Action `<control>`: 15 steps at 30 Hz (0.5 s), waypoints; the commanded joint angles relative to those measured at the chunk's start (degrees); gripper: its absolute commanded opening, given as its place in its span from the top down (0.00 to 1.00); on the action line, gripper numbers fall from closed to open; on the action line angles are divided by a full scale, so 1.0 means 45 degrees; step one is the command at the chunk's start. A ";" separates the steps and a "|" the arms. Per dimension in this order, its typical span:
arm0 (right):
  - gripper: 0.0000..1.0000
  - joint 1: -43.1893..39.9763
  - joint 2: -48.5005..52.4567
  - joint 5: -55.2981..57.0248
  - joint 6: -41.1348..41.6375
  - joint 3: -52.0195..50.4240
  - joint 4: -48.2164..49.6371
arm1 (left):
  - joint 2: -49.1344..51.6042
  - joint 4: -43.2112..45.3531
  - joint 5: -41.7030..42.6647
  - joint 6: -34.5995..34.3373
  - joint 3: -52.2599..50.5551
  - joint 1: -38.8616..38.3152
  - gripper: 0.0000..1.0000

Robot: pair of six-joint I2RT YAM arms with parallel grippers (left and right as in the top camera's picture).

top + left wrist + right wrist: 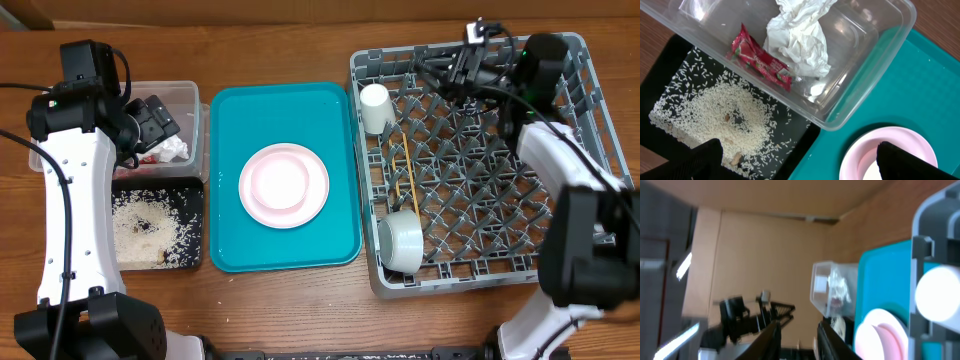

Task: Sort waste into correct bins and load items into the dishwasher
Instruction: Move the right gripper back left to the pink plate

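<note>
Left gripper (153,122) released, empty, above clear tub (186,92) holding napkin (799,40), red packet (760,57). Right gripper (432,70) parted, empty, over far side of rack (450,280). Pink plate (283,185) on teal tray (230,130).

No text, brand, number or sign legible in any of the three views.

Only candidate: red sauce packet (762,59), lying in the clear tub (860,35) at 9 o'clock from the crumpled napkin (797,42). Pale printing runs along its face in the left wrist view, but it is too small and soft to make out any letter or figure. In the overhead view the packet is a red speck, with no print resolvable.
</note>
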 commanded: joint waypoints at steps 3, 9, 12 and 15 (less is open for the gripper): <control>0.74 0.0321 -0.2686 0.4362 -0.2346 -0.0039 -0.3925 | 0.0034 0.0000 0.0063 -0.0170 0.0287 -0.0024 0.00; 0.73 0.2229 -0.5343 0.9612 -0.5513 -0.0039 -0.8213 | 0.0034 0.0000 0.0063 -0.0170 0.0287 -0.0024 0.00; 0.73 0.3653 -0.5736 1.0924 -0.5663 -0.0039 -0.9476 | 0.0034 0.0000 0.0063 -0.0170 0.0287 -0.0024 0.00; 0.73 0.4852 -0.5697 1.1531 -0.6280 -0.0039 -0.9840 | 0.0034 0.0000 0.0063 -0.0170 0.0287 -0.0024 0.00</control>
